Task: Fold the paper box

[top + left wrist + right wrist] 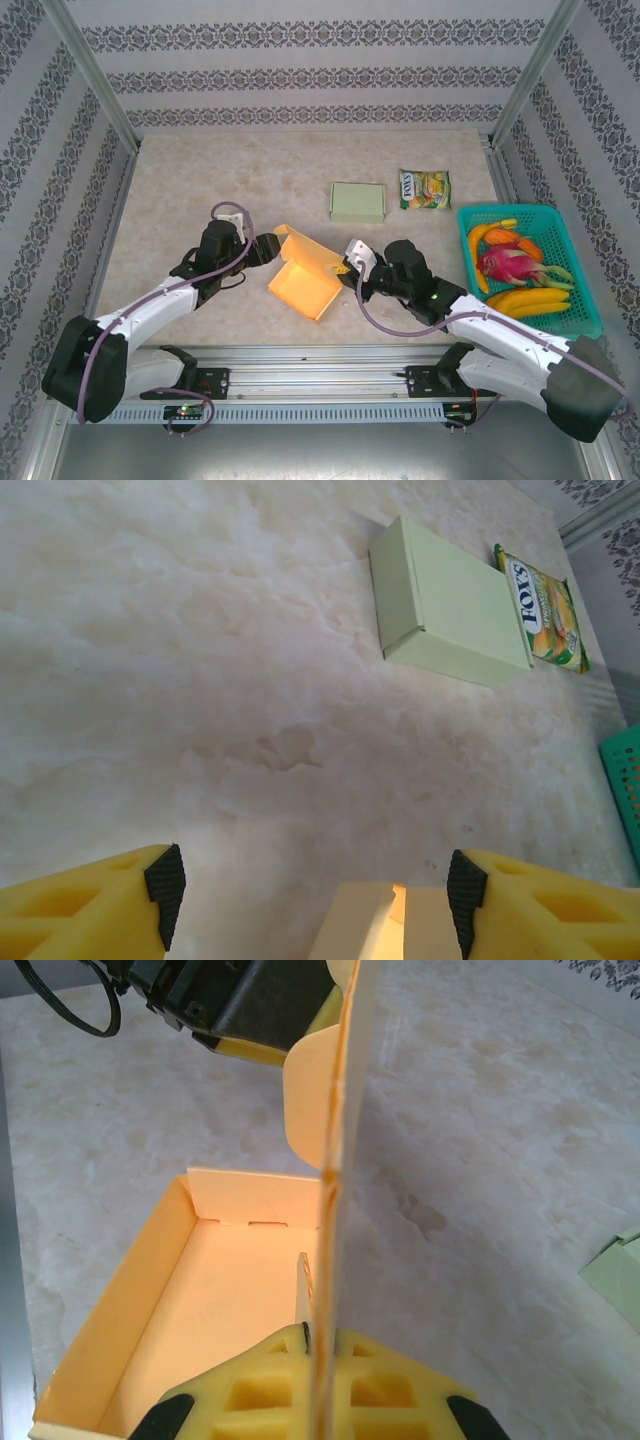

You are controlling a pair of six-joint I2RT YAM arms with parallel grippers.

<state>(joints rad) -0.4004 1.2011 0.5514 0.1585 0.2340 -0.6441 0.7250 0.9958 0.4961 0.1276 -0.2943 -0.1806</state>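
One paper box point(303, 285) on marbled tabletop point(200, 170); patterned walls point(300, 80).

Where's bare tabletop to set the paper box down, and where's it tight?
Bare: the far-left table, from the left wall to the green box, and the strip between it and the rear wall. Crowded: the far right, with candy packet and fruit basket, and the middle, where left gripper and right gripper sit at the paper box.
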